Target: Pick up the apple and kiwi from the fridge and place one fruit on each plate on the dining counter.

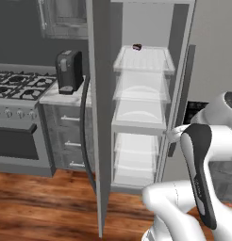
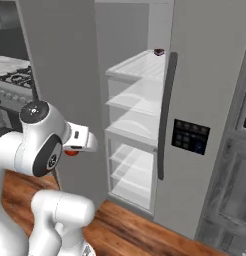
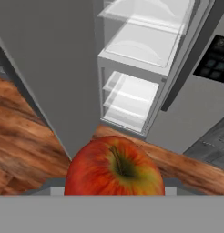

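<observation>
- Apple (image 3: 114, 167) sits right at the hand camera, between the jaws; fingertips hidden behind it. I judge the jaws closed on the apple, since it hangs clear of the shelves and floor with nothing else under it.
- In the right base view a small red patch (image 2: 71, 152) shows under the white hand, out in front of the fridge (image 2: 205, 100). So the apple is outside the fridge, carried at about mid-shelf height.
- Apple: glossy red skin, yellow-green blush round the stem dimple, short brown stem pointing at the camera. Round and smooth, so the hold is probably across its widest part.
- Fridge door (image 1: 100, 117) stands wide open, long dark curved handle on its edge; clear shelves (image 1: 142, 60) inside, translucent, mostly bare.
- A small dark item (image 1: 136, 46) lies on the top shelf at the back; too small to identify.
- Floor (image 3: 22, 132): brown wood planks, visible grain.
- Judgement: first fruit in hand, plate drop-off not yet done.
</observation>
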Controlling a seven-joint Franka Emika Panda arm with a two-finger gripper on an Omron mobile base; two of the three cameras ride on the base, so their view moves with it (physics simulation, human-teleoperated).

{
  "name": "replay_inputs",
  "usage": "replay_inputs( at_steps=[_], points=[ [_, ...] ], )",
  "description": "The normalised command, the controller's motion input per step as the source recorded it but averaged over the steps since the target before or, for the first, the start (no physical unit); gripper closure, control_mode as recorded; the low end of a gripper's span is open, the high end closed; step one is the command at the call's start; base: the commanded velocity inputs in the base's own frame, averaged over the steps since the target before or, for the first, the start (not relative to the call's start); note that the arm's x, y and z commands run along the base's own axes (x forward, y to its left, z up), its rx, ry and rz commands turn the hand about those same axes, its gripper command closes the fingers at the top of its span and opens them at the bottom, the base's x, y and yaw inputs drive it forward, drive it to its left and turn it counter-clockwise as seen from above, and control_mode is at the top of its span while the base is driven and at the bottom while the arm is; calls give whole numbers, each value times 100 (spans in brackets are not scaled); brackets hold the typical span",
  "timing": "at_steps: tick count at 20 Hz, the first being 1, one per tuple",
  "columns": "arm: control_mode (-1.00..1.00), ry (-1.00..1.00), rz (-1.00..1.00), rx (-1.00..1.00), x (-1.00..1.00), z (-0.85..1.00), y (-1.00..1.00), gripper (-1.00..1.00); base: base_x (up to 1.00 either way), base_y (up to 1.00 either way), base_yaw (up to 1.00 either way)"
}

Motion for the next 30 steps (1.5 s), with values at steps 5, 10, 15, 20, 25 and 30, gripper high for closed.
replay_inputs(
  at_steps=[5, 10, 15, 20, 25, 30],
  points=[
    [100, 0, 0, 0, 0, 0, 0, 100, -72, 0, 35],
    [100, 0, 0, 0, 0, 0, 0, 100, -49, 0, 38],
    [100, 0, 0, 0, 0, 0, 0, 100, -48, 2, 42],
    [100, 0, 0, 0, 0, 0, 0, 100, -20, 2, 47],
    [100, 0, 0, 0, 0, 0, 0, 100, -6, 0, 49],
    [100, 0, 0, 0, 0, 0, 0, 100, -1, 0, 54]
  ],
)
